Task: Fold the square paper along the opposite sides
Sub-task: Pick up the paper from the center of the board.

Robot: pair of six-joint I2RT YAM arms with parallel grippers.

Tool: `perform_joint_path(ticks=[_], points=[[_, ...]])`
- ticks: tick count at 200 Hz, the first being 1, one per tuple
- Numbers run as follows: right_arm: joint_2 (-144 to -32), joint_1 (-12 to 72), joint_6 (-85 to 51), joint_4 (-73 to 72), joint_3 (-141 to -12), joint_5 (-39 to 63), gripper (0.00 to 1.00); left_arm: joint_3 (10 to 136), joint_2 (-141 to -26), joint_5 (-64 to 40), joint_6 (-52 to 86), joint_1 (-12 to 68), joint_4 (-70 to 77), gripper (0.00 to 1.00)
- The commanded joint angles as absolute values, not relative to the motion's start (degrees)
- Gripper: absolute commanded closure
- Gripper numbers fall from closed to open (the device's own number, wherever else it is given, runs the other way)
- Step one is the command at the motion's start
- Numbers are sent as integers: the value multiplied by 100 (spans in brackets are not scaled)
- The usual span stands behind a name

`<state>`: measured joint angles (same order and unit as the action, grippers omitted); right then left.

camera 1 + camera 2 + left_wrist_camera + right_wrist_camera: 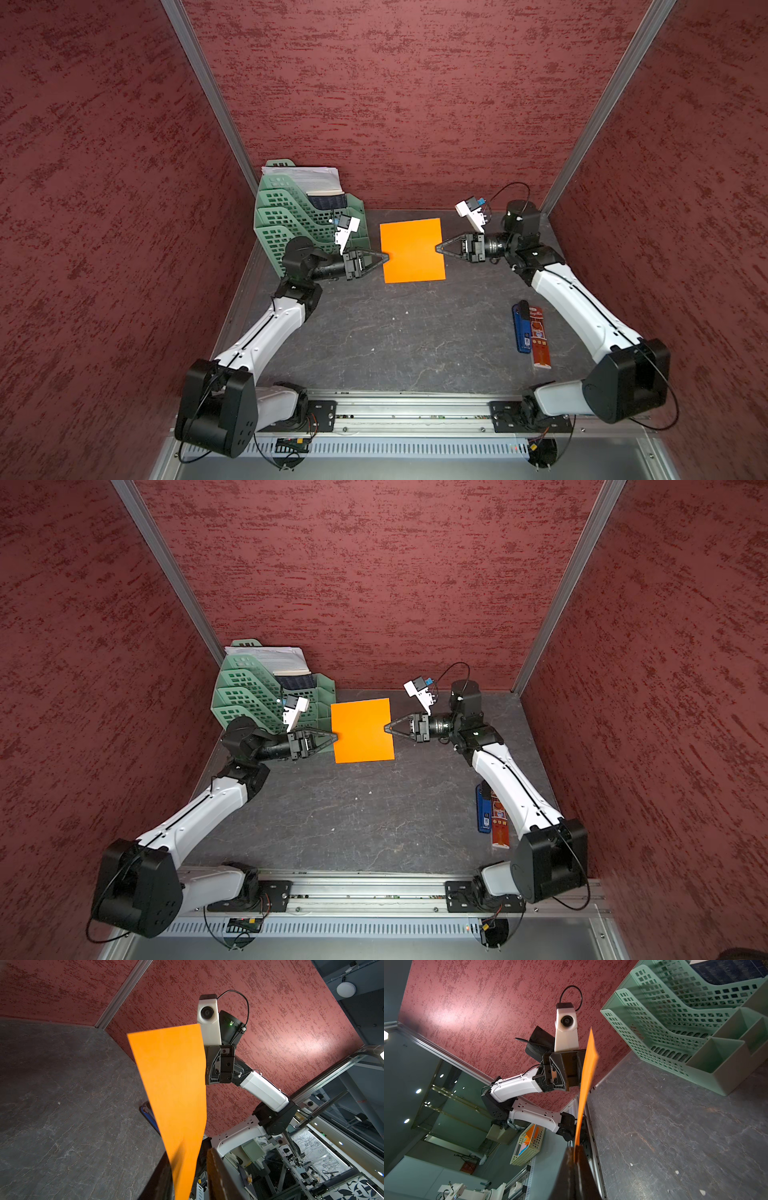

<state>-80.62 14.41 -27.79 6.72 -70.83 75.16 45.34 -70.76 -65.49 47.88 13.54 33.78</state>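
— The right gripper (438,248) is clenched on one edge of the square paper (412,249). The left gripper (385,258) has the opposite edge between parted fingers.
— Lifted off the bench (395,332)?
— Yes, near its far edge. The green rack (282,212) in the far left corner holds white sheets (309,178) and something dark blue.

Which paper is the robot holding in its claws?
The plain orange square paper, stretched between the left gripper and right gripper. The white printed sheets just sit in the green organiser.

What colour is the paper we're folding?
The square paper is plain bright orange; clearest in a top view.
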Motion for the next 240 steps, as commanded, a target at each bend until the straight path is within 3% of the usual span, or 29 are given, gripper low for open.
perform_joint_path(ticks=[1,46,95,113,169,192,214,240], points=[[-7956,1472,-2608,708,-7066,7513,100,4638,-7013,-6504,4645,1397,3349,71],[-7994,1483,-2512,821,-7092,7514,100,4640,-6996,-6491,4620,1389,3257,85],[-8034,1483,-2272,1150,-7162,7442,100,4635,-6943,-6425,4541,1388,3112,86],[-8034,1484,-2226,1214,-7189,7427,100,4632,-6935,-6374,4552,1393,3103,100],[-8019,1477,-2074,1405,-7331,7374,100,4714,-6713,-6026,4255,1502,2547,100],[-7961,1424,-1858,1616,-7465,7243,55,4950,-6577,-6003,3805,1616,1833,100],[-7820,1208,-1793,1613,-7471,6932,44,5268,-6433,-5986,3265,1741,927,100],[-7700,778,-1969,1302,-7255,6490,38,5668,-6230,-6134,2655,1832,-53,100]])
